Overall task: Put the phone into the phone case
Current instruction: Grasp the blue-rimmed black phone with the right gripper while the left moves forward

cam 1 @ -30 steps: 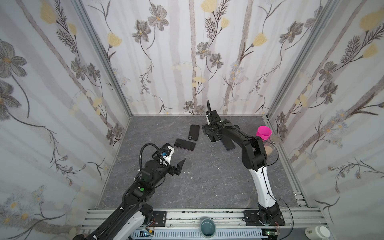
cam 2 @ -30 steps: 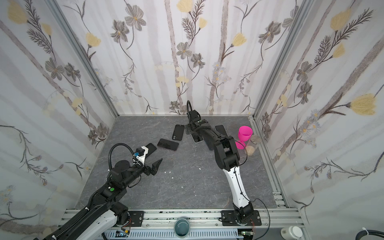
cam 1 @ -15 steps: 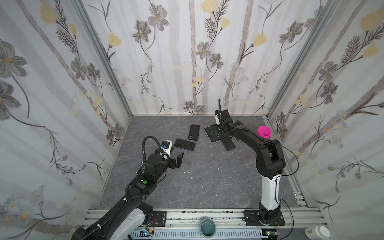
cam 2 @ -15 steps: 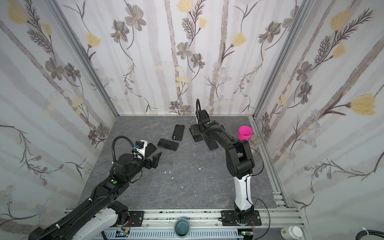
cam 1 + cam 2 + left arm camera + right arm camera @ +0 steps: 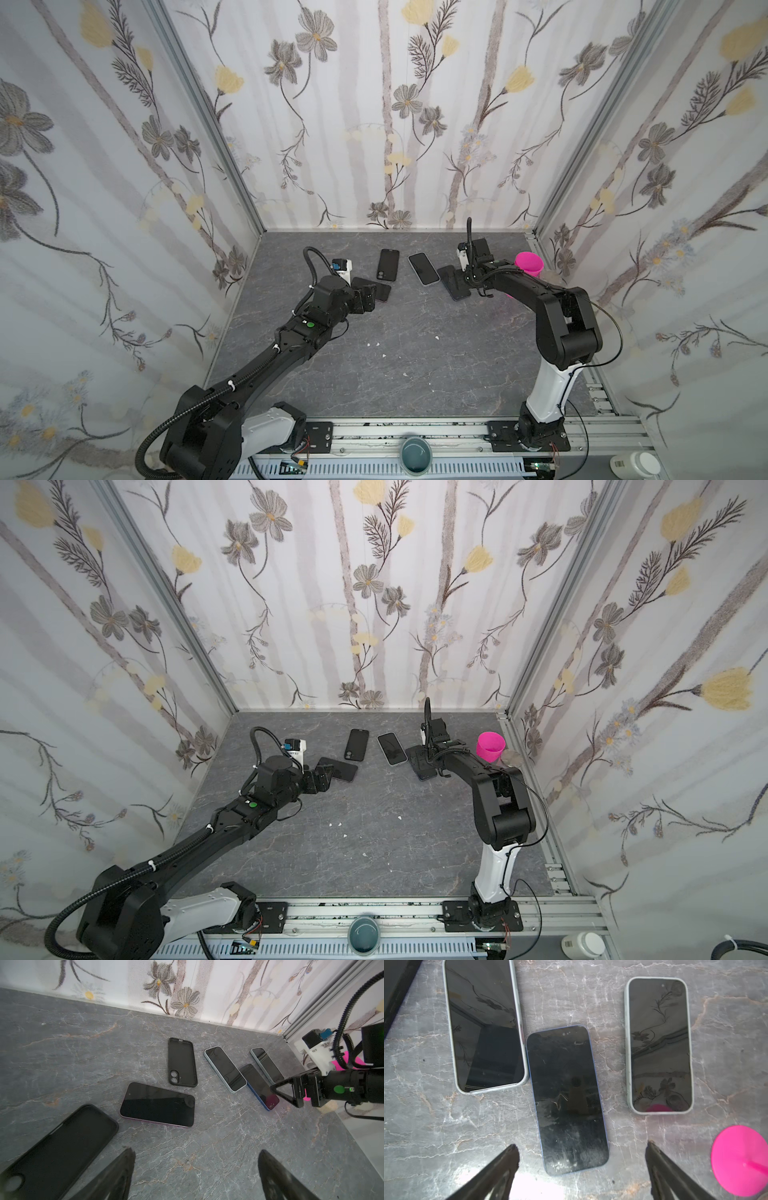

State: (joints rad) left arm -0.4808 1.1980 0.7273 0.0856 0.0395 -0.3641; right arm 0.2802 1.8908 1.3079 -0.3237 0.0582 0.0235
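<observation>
Several phones lie screen-up at the back of the table. A dark phone with a purple edge [image 5: 158, 1104] lies just ahead of my open, empty left gripper [image 5: 195, 1150]. An empty black phone case [image 5: 182, 1061] lies beyond it, and another black case [image 5: 58, 1151] lies beside my left fingers. My right gripper [image 5: 582, 1145] hangs open over the near end of a blue-edged phone [image 5: 566, 1099], touching nothing. In both top views the left gripper [image 5: 365, 299] partly covers the purple phone [image 5: 343, 769], and the right gripper [image 5: 432, 756] stands above the blue phone [image 5: 455, 282].
Two phones in pale cases [image 5: 483, 1024] [image 5: 658, 1045] flank the blue phone. A pink cup [image 5: 528, 263] stands near the right wall, close to the right arm. The back wall runs just behind the phones. Small white crumbs [image 5: 376, 344] lie mid-table.
My left gripper has moved away from the front edge up to the purple-edged phone. My right gripper has swung right, from the pale-cased phone to the blue phone, and opened wider.
</observation>
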